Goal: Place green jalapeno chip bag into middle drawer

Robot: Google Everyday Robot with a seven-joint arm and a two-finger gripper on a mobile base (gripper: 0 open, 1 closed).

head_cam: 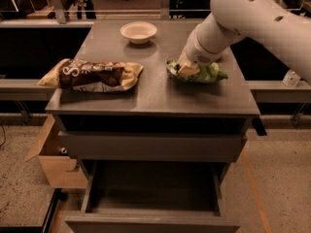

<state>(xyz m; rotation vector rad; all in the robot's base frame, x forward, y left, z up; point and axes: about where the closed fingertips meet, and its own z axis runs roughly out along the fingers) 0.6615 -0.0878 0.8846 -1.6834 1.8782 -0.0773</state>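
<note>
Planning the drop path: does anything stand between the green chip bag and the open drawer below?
Nothing visible does. The gripper is down on the green chip bag at the right of the counter; the middle drawer stands open below. The brown chip bag and bowl lie off that path.
</note>
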